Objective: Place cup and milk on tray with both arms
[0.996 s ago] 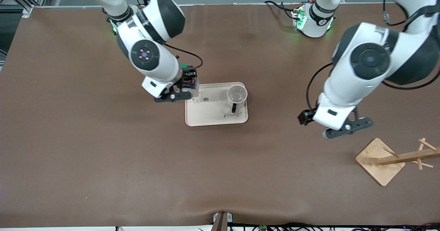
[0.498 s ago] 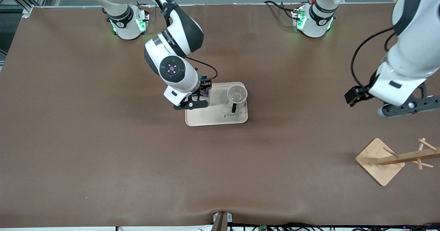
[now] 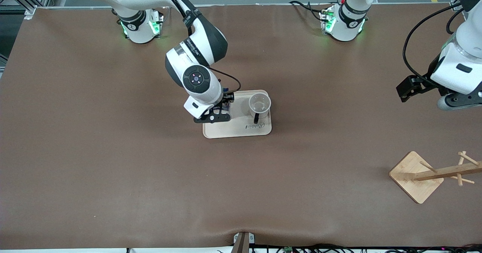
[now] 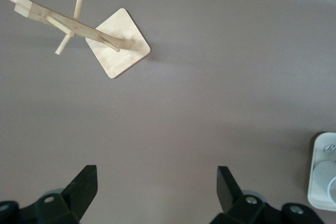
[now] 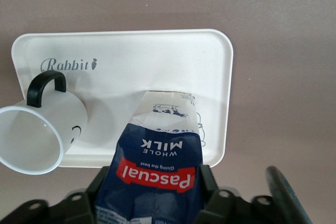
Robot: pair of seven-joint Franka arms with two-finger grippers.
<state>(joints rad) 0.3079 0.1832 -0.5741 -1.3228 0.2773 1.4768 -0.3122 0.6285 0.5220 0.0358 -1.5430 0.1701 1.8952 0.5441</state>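
- Nearest the front camera, the wooden rack (image 3: 416, 177) stands upright on the table toward the left arm's end, where it stood a second ago (it plays no part here).
- The tray (image 3: 229, 128) sits mid-table and has not shifted.
- On the tray, the cup (image 3: 259, 104) stands upright at the end toward the left arm, with its handle turned toward the front camera. It has not moved over the last second, so that half of the job looks done.
- Beside the cup, the milk (image 5: 157, 150) is what has changed. A second ago it hung higher up, and now it is lowered over the tray's other end, apart from the cup, with its base seemingly down on the tray.
- The right gripper (image 3: 215, 116) has come in with the carton and is clamped on its sides. My guess is that only the release and retreat remain.
- The left gripper (image 4: 156, 177) has its jaws wide and holds nothing. It has pulled away from the rack and is still moving up and away over bare table at the left arm's end.
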